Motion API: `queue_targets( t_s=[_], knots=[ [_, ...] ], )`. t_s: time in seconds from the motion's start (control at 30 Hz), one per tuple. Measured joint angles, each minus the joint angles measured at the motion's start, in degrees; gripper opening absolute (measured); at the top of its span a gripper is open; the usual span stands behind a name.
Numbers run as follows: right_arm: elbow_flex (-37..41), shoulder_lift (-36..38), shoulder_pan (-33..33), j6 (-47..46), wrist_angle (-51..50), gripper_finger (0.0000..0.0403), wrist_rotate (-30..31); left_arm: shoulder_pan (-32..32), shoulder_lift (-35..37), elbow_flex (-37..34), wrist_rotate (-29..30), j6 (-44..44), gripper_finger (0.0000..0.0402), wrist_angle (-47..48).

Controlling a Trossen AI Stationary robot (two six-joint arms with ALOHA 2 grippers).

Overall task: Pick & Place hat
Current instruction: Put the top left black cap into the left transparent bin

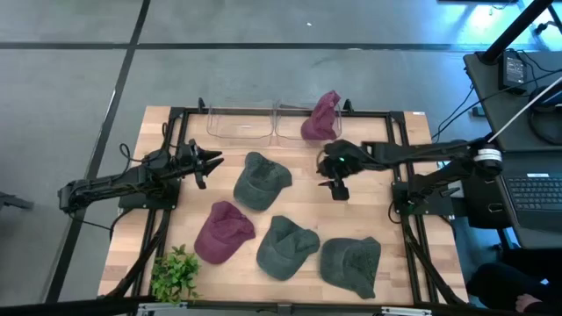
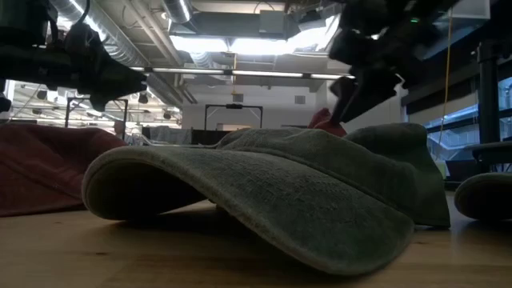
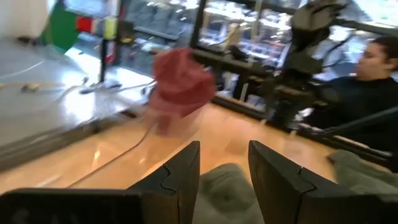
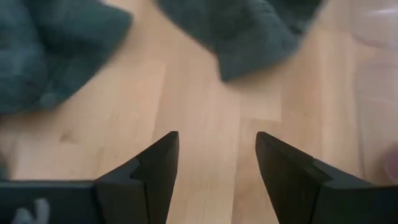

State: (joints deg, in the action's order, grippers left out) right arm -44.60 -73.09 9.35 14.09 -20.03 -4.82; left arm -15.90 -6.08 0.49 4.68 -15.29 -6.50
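High view shows five soft fabric baseball caps on or beside the slatted light-wood table, and the likeliest next target, in my judgement, is the dark green cotton cap lying flat just in front of the two clear plastic bins at the table's far edge. It looks limp and light, with a crumpled crown that will fold under the fingers rather than resist; only the curved brim, seen large in the low view on a nearer green cap, appears to hold any stiffness. A pinch on bunched crown cloth or across the brim edge should hold; the weave looks rough, not slippery, and nothing about it is fragile. A maroon cap hangs draped over the rim of the bin nearer the right arm. Farther forward from the bins lie a second maroon cap and two more green caps, with a small green plant at the near corner. The left gripper hovers beside the target cap, on the side away from the right arm, fingers partly apart and holding nothing. The right gripper hangs over bare wood on the cap's other side, jaws about half open and empty.
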Motion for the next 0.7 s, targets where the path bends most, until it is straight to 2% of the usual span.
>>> queue_targets(
  t_s=[0.17, 0.27, 0.37, 0.5, 0.7],
  knots=[
    [9.3, 9.6, -6.7, -8.8, 6.4, 0.0214, 15.8, 4.0, -7.4, 1.4, 0.7, 4.9, 0.0127, -7.1],
    [12.7, 14.3, -10.3, -9.1, 10.2, 0.0214, 20.7, 6.6, -14.2, 5.3, 4.8, 5.5, 0.0127, -7.5],
    [14.1, 17.1, -12.0, -7.6, 14.8, 0.0214, 21.7, 8.8, -23.4, 10.6, 7.7, 6.9, 0.0127, -7.4],
    [14.2, 17.6, -12.4, -5.5, 17.0, 0.0214, 21.8, 10.7, -36.2, 19.4, 8.3, 9.4, 0.0127, -7.4],
    [14.2, 17.4, -12.4, -4.9, 16.9, 0.0213, 21.8, 11.4, -50.4, 31.0, 4.4, 12.1, 0.0127, -7.0]
  ],
)
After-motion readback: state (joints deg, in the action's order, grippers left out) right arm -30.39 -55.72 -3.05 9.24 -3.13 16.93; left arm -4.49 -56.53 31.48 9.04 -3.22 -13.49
